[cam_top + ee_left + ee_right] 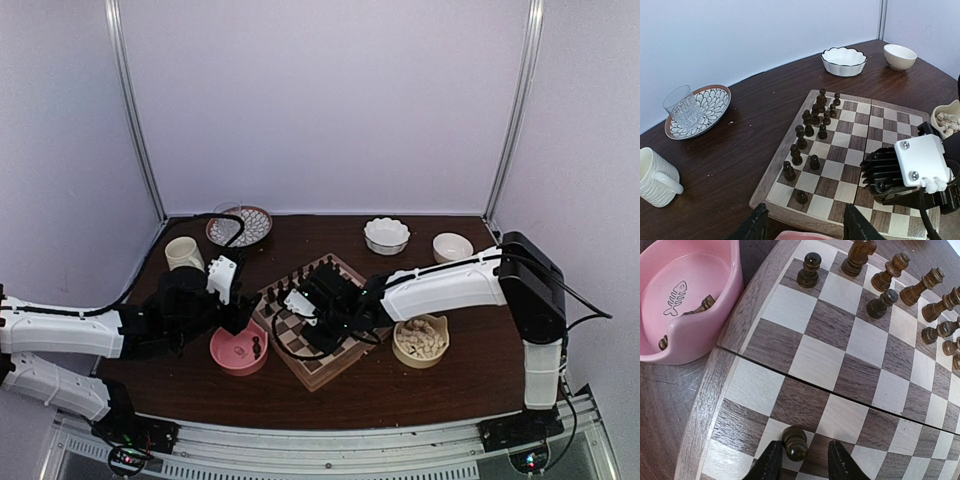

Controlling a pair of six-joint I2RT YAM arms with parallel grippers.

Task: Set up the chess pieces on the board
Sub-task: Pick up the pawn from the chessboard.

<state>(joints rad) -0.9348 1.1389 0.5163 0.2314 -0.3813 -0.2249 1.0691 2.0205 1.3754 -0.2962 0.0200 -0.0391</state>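
Brown table (440,390) | fish-marked bowl (715,335) | left hand (807,225) apart | right hand (805,462) straddles pawn (794,442), apart

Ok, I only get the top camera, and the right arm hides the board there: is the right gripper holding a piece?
Observer: It doesn't look like it. A dark pawn stands upright on the board between the right gripper's fingers, with a gap on one side.
Operator: Any dark ones not yet on the board?
Observer: Two dark pieces lie in the pink bowl.
Operator: And the other arm?
Observer: The left gripper is open and empty, by the bowl's rim at the board's corner.
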